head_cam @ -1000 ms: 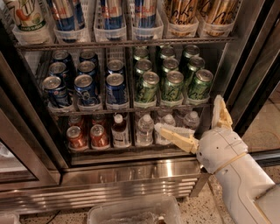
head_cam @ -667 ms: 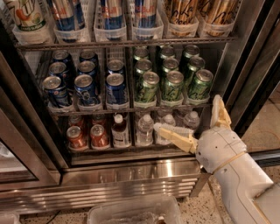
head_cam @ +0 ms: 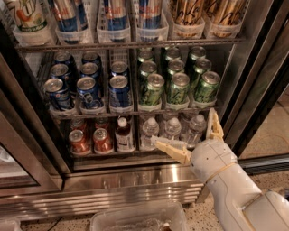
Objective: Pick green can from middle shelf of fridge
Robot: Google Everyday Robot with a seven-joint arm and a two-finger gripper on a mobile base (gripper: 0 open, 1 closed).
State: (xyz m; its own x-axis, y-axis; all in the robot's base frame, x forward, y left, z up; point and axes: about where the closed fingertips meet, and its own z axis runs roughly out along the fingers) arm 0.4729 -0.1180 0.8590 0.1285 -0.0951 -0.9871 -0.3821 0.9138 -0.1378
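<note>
Before bottom-rack water bottles (head_cam: 149, 131): gripper (head_cam: 183, 127) splayed wide, empty, below green can (head_cam: 206, 86).

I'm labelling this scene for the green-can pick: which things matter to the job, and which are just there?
Part of the job: green cans, three in the front row; middle shelf; fridge; gripper, open, low in front of the water bottles, below the green cans.

Just there: water bottles; blue cans; red-orange cans; tall cans on the top rack; clear bin on the floor.
</note>
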